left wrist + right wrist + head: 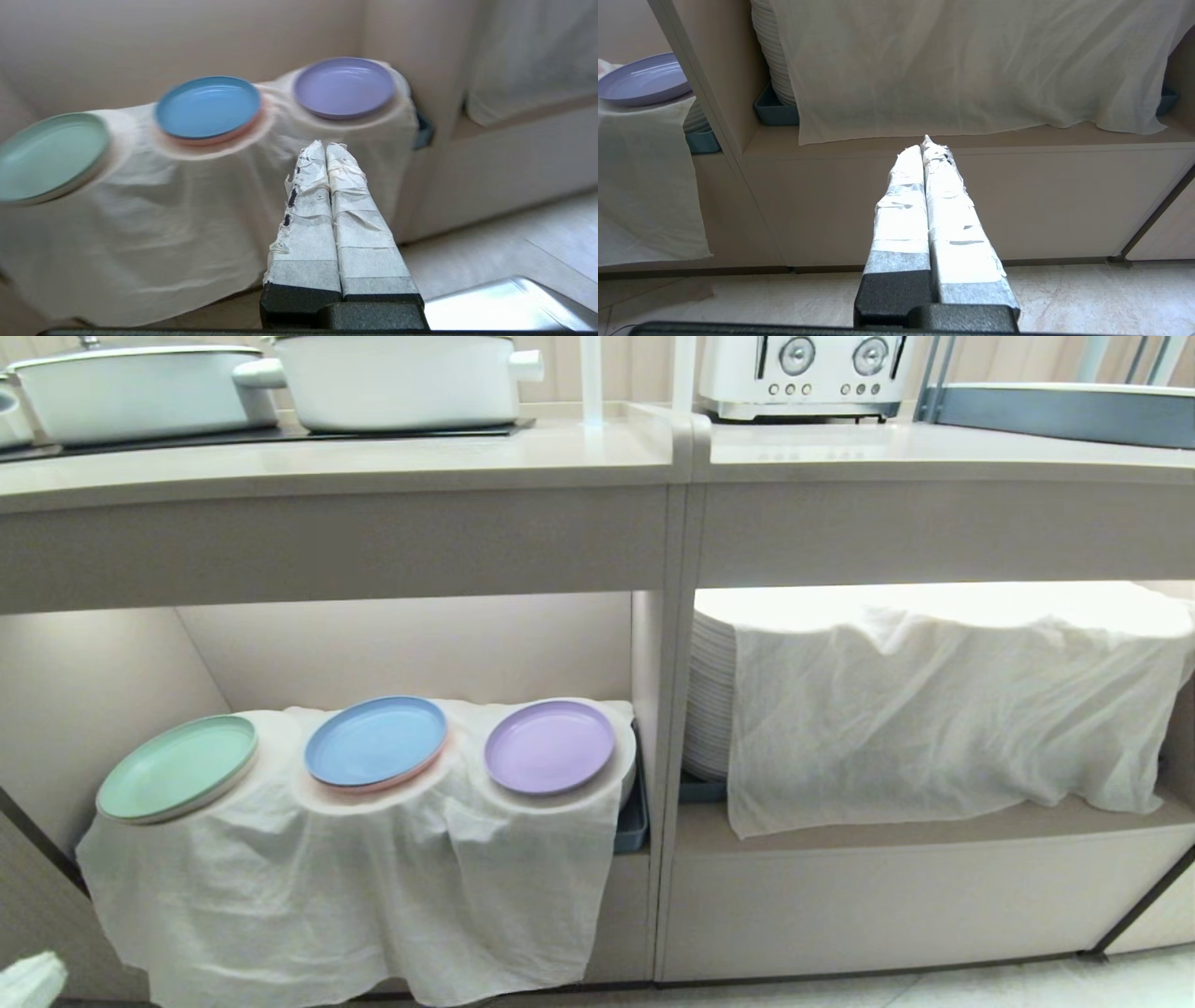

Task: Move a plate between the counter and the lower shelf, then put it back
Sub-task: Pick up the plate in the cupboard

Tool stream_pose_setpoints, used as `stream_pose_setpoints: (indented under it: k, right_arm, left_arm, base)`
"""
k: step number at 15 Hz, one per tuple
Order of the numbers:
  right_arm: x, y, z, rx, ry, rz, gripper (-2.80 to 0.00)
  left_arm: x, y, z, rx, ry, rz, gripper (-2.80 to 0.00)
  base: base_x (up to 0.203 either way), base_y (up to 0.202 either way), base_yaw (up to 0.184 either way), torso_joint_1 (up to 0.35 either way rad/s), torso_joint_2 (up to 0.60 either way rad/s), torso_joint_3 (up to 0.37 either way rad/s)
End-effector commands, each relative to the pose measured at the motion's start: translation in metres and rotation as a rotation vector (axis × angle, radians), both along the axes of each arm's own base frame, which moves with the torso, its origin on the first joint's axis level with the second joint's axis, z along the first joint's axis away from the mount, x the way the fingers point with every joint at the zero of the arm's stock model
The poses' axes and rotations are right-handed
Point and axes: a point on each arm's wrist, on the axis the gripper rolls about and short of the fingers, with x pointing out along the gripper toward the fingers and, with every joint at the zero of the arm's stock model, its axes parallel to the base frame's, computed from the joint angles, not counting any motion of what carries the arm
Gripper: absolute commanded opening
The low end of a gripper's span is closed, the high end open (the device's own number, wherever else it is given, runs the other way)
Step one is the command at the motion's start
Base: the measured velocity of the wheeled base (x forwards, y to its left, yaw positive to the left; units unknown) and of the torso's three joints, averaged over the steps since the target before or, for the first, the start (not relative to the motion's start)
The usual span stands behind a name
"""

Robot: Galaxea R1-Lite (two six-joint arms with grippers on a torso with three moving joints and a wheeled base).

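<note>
Facing the lower shelf (411,644), I keep my left gripper (325,148) pressed together and empty, low before the white cloth (355,877), since the plate (550,747) rests on the hump at the shelf's left end. My right gripper (926,145) hangs closed, idle.

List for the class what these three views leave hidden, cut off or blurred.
- What props the plate: the white cloth hides all but the edge of a plate stack, right wrist view.
- Tall plate stack: only its edge shows; the other cloth covers the rest, head and right wrist views.
- Mint-green plate: blurred and cut by the frame edge, left wrist view.
- Left gripper: only a white scrap at the head view's corner.
- Toaster: top cut off, head view.
</note>
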Motion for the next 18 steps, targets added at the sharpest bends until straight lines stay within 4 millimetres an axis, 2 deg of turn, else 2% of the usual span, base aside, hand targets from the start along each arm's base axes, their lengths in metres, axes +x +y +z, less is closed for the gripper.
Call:
stream_pose_setpoints:
  k: [1,3,5,9,12,15,18]
  right_arm:
    - [0.000,0.000,0.000,0.000,0.000,0.000,-2.80]
    - [0.000,0.000,0.000,0.000,0.000,0.000,-2.80]
    - [0.000,0.000,0.000,0.000,0.000,0.000,-2.80]
    - [0.000,0.000,0.000,0.000,0.000,0.000,-2.80]
    - [0.000,0.000,0.000,0.000,0.000,0.000,-2.80]
    - [0.000,0.000,0.000,-0.001,0.000,0.000,-2.80]
    - [0.000,0.000,0.000,-0.001,0.000,0.000,-2.80]
  left_arm:
    - [0.039,-0.005,0.013,0.006,0.160,-0.066,-2.80]
    - [0.072,-0.012,0.018,-0.013,0.250,-0.130,-2.80]
    - [0.106,-0.022,0.012,-0.055,0.354,-0.159,-2.80]
    - [0.171,-0.040,-0.022,-0.218,0.578,-0.086,-2.80]
    - [0.205,-0.051,-0.054,-0.328,0.714,0.056,-2.80]
    - [0.239,-0.067,-0.083,-0.436,0.774,0.209,-2.80]
    - [0.264,-0.086,-0.101,-0.488,0.793,0.276,-2.80]
  base:
    - [0.000,0.000,0.000,0.000,0.00,0.000]
    - [0.000,0.000,0.000,0.000,0.00,0.000]
    - [0.000,0.000,0.000,0.000,0.00,0.000]
    - [0.000,0.000,0.000,0.000,0.00,0.000]
    - [0.000,0.000,0.000,0.000,0.00,0.000]
    - [0.000,0.000,0.000,0.000,0.00,0.000]
    - [0.000,0.000,0.000,0.000,0.00,0.000]
